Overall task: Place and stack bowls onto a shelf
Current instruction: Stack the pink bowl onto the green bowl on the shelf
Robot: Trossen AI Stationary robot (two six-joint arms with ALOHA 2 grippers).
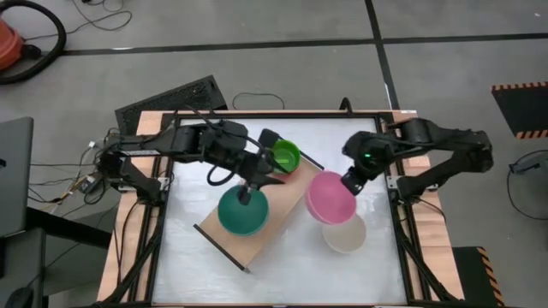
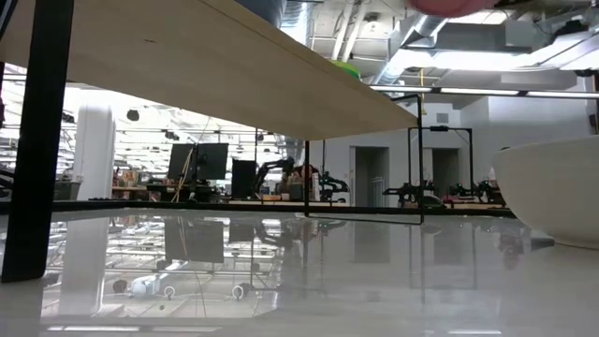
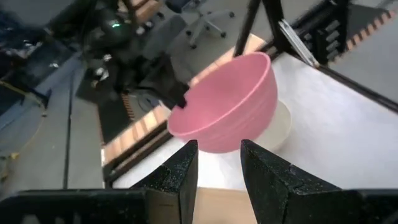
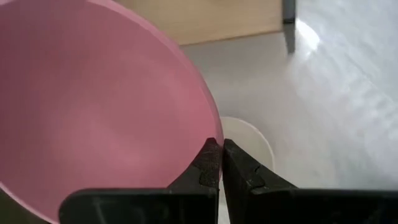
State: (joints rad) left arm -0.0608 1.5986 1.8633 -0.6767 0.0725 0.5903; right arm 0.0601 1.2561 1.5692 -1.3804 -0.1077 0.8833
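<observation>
— What's hidden from here?
— The shelf lies partly under the teal bowl and the left gripper, jaws released. The lime green bowl sits at its far end.
— And the pink bowl?
— The right gripper is clenched on its rim, above the cream white bowl on the worktop.

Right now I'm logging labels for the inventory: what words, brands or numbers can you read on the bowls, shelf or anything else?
None can be read.
Pink bowl, teal bowl, green bowl, white bowl: plain, no print.
Shelf: bare wood.
Background room in the low view: nothing readable.
</observation>
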